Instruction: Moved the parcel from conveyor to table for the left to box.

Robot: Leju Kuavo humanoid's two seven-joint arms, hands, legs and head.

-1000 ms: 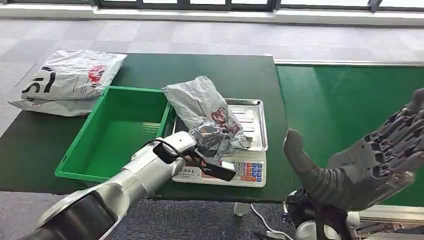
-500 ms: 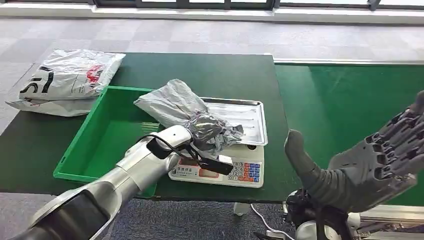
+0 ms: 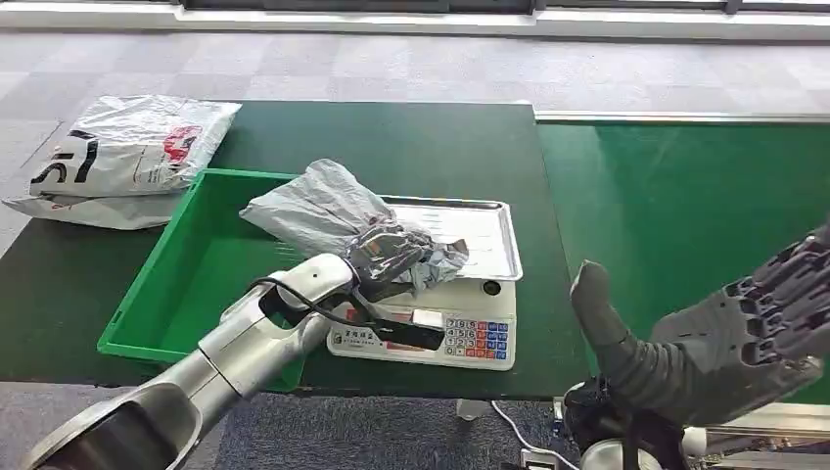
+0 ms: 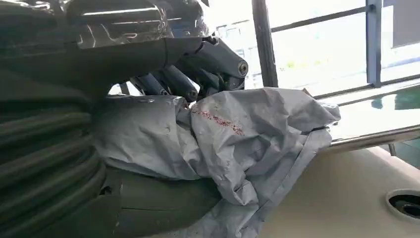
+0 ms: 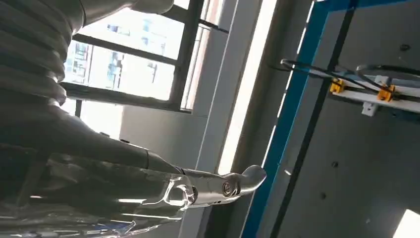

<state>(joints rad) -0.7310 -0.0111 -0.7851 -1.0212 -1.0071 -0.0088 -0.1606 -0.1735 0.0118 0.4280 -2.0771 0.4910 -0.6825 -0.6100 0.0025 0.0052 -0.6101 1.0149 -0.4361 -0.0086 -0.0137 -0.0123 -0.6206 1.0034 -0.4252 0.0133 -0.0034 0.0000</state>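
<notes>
A crumpled grey plastic parcel (image 3: 323,208) with a red mark hangs over the left edge of the scale's steel tray (image 3: 484,231), its far end above the green box (image 3: 192,277). My left hand (image 3: 384,257) grips the parcel's near end; up close, the dark fingers (image 4: 218,57) and thumb clamp the grey film (image 4: 247,134). My right hand (image 3: 714,338) is raised at the near right over the green conveyor (image 3: 685,196), fingers spread, holding nothing.
The scale (image 3: 460,338) with a coloured keypad stands on the dark green table (image 3: 411,142), right of the box. A white bagged parcel (image 3: 122,157) with black and red print lies at the table's far left corner. Grey carpet lies beyond.
My left hand has carried the parcel leftward, off the scale tray's middle toward the green box. My right hand has sunk a little. The camera has tilted slightly.
</notes>
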